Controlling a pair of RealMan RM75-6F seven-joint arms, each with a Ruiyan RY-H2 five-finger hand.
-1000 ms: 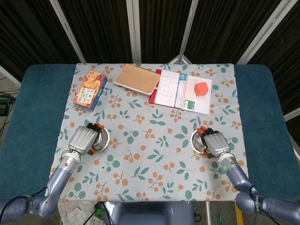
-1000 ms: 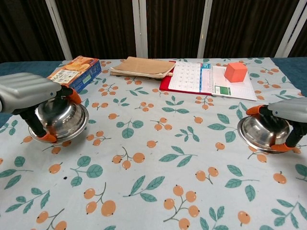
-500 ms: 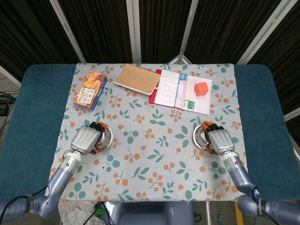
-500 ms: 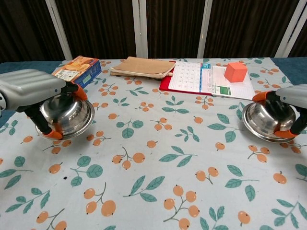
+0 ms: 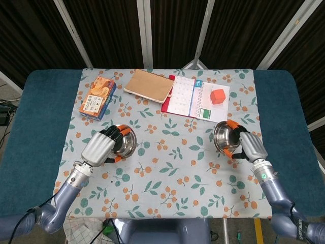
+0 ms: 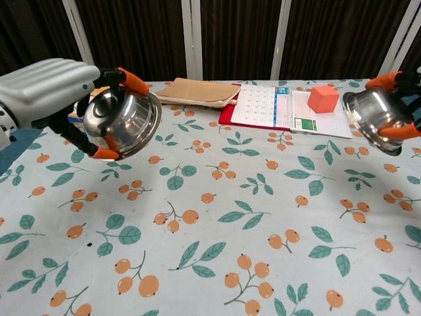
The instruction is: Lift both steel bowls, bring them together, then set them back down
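1. Your left hand [image 5: 100, 147] holds the left steel bowl [image 5: 123, 140] with its fingers curled around the rim; in the chest view the left hand [image 6: 46, 89] has the left steel bowl [image 6: 123, 122] clear of the floral tablecloth [image 6: 217, 250], tipped so its open side faces toward the middle of the table
2. That bowl hangs over the left half of the cloth, about midway between the near edge and the far one
3. Your right hand [image 5: 251, 146] holds the right steel bowl [image 5: 225, 136], orange fingertips [image 5: 232, 123] hooked over its rim; in the chest view only those fingertips show at the right border, and the right steel bowl [image 6: 372, 116] is off the cloth, tilted with its opening facing left
4. The two bowls are well apart, one over each side of the cloth, their open sides turned toward each other
5. Along the far edge of the cloth lie a snack box [image 5: 97, 97] near the left corner, a brown notebook [image 5: 149, 85] about mid-edge, and an open planner [image 5: 199, 100] to its right
6. An orange cube [image 5: 218, 96] sits on the planner's right page
7. The blue table cover [image 5: 35, 127] shows on both sides of the cloth
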